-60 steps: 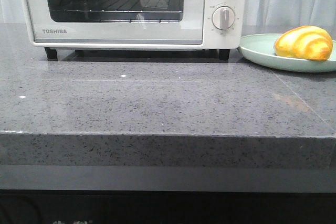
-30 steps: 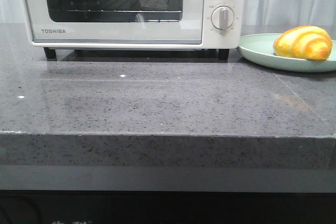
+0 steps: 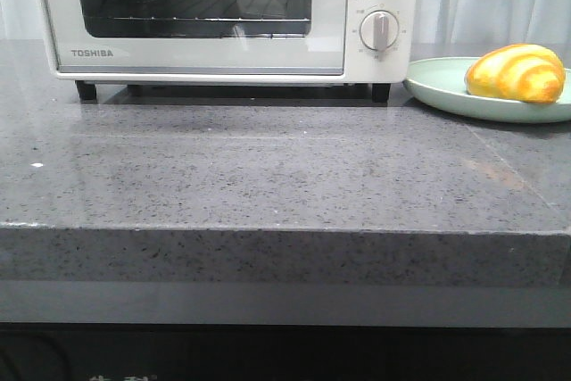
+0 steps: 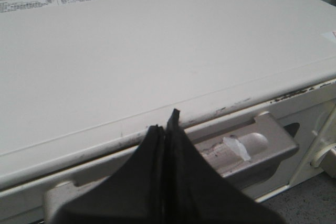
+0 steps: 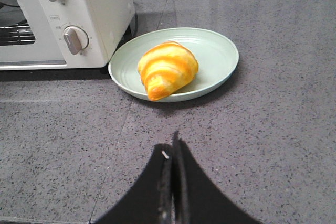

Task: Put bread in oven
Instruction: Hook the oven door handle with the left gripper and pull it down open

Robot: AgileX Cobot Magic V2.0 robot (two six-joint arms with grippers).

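The bread [image 5: 168,70] lies untouched on its plate [image 5: 220,51] ahead of the empty, pressed-together right hand [image 5: 172,150]; the left hand [image 4: 166,129], likewise closed, hovers just above the oven [image 4: 157,66] door handle [image 4: 247,148], door unopened.

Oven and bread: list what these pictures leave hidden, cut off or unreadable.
- Oven: front view's upper edge cuts off its top and handle.
- Handle: in the left wrist view, the shut left gripper covers its middle.
- Dial markings: too small to read in the front view.
- Bread: its underside is hidden against the plate.
- Plate: right rim cut off in the front view.
- Right gripper: shut, empty.
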